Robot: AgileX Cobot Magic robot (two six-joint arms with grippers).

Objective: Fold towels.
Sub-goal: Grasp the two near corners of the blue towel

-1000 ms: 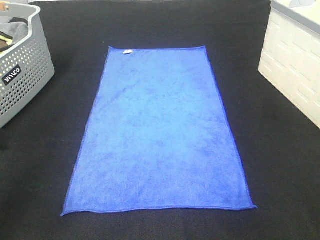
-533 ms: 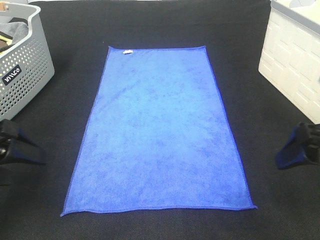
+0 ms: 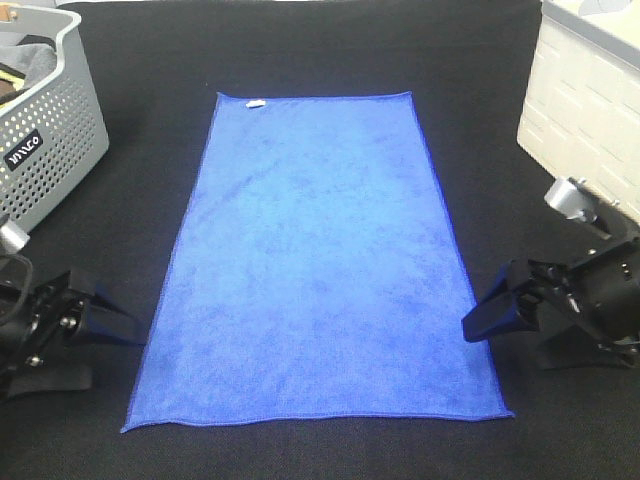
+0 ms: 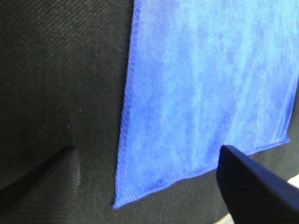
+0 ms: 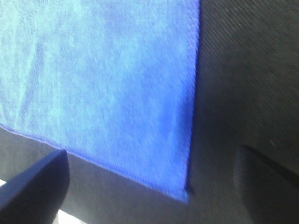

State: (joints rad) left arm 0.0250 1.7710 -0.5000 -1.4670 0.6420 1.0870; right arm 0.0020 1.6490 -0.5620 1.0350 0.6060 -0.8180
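Observation:
The royal-blue towel (image 3: 320, 260) lies flat and spread out on the black table cover, with its small white tag (image 3: 256, 103) at the far left corner. My left gripper (image 3: 115, 315) is open just outside the towel's left hem, near the near left corner. In the left wrist view the towel's corner (image 4: 140, 186) lies between the open fingers (image 4: 252, 182). My right gripper (image 3: 482, 312) is open beside the right hem, near the near right corner. In the right wrist view the towel (image 5: 103, 84) shows with that corner between the fingers (image 5: 37, 186). Neither gripper holds anything.
A perforated grey basket (image 3: 50, 150) with dark cloth inside stands at the far left. A white brick-patterned box (image 3: 590, 130) stands at the far right. The black cover (image 3: 320, 50) extends all around the towel.
Both arms have come into view from the left and right edges and moved inward, and are still moving as they near the towel's near corners. The towel has not moved.

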